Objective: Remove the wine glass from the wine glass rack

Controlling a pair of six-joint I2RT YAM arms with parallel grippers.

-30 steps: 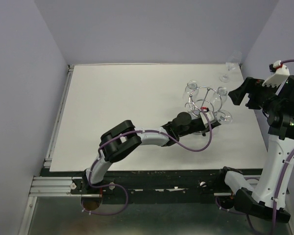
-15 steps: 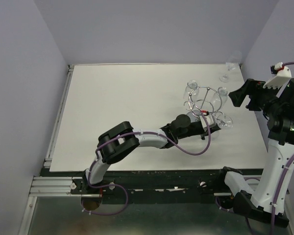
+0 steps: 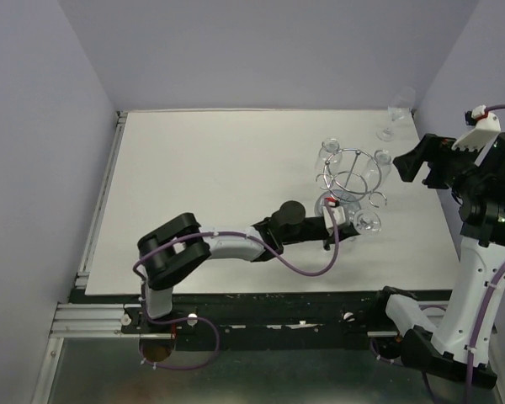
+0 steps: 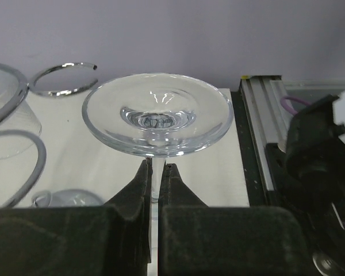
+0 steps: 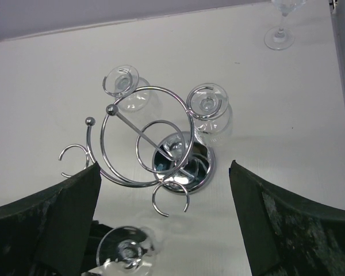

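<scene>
Has drawn the left gripper (image 4: pixel 157 172) back toward the near edge of the table (image 3: pixel 219 168) since a second ago, and with it the wine glass (image 3: pixel 368 221), now apart from the chrome hooks of the wine glass rack (image 3: pixel 351 178) and just on its near side. Grips the stem, jaws pinched narrow, right under the round foot, with the glass jutting out beyond the gripper. Holds the right gripper (image 5: pixel 164 227) spread wide above the rack, well apart from the held glass, looking down on two more glasses (image 5: pixel 207 103) hanging on the far hooks and an upright glass (image 5: pixel 279 23) at the far right corner.
</scene>
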